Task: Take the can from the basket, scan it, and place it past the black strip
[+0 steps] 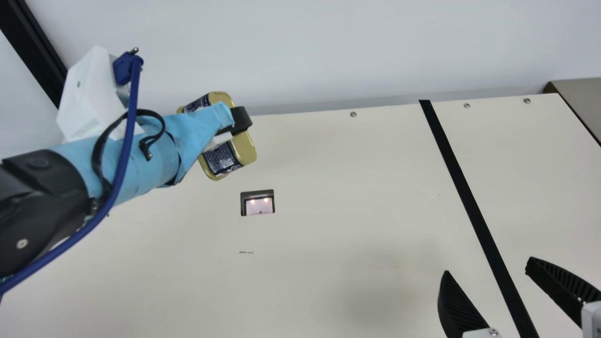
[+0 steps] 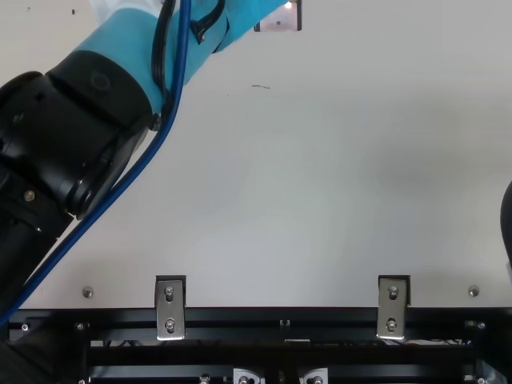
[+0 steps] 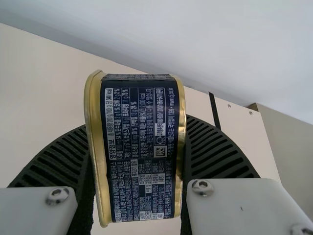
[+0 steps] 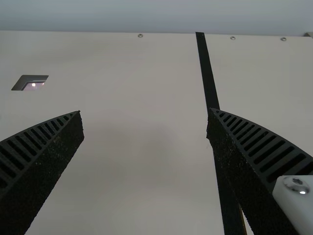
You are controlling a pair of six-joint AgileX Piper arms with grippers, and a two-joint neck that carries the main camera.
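In the main view my left gripper [image 1: 240,123] is shut on the gold-edged, dark-labelled can [image 1: 223,159], holding it tilted in the air, up and left of the scanner window [image 1: 258,211]. Seen by the left wrist camera, the can [image 3: 139,152] is squeezed between the ribbed fingers of my left gripper [image 3: 138,125], printed label facing the camera. My right gripper [image 1: 488,266] stands open at the main view's lower right, over the black strip [image 1: 462,190]. The right wrist view has my right gripper [image 4: 145,111] wide apart with nothing between its fingers, and the scanner window [image 4: 34,85] beyond.
Cream tabletop [image 1: 357,188] lies between the scanner window and the strip. A pale wall [image 1: 328,51] runs along the far edge, and a brown-grey surface [image 1: 580,101] adjoins at the far right. Metal brackets [image 2: 170,308] sit on the near edge in the top view.
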